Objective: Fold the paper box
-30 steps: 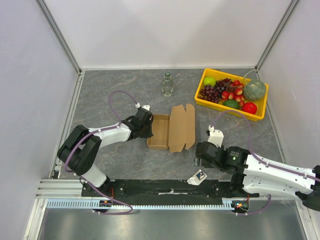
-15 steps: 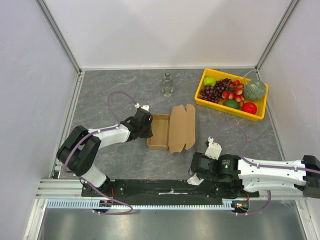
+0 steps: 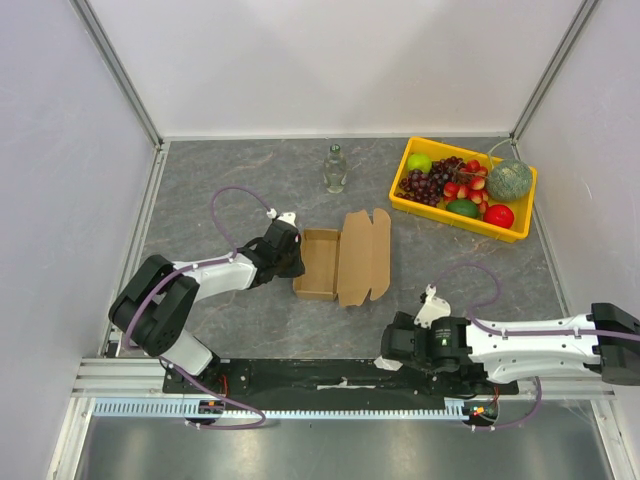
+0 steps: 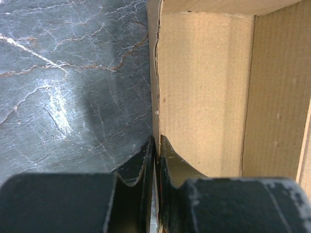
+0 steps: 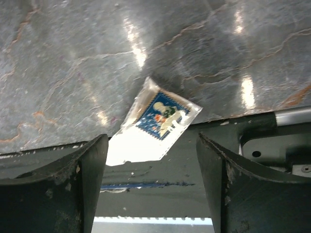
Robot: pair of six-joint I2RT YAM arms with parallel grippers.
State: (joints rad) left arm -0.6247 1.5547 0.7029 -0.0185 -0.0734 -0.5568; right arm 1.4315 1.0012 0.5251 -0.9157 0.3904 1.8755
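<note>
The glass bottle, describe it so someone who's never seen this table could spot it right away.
Find the yellow fruit tray at the far right of the grey table. Just left of it, standing alone and upright, is the bottle. It is the only clear, see-through thing there, beyond the open brown paper box.

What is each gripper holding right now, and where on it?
The left gripper is shut on the paper box, pinching its left side wall. The right gripper is open over a small packet, holding nothing.
</note>
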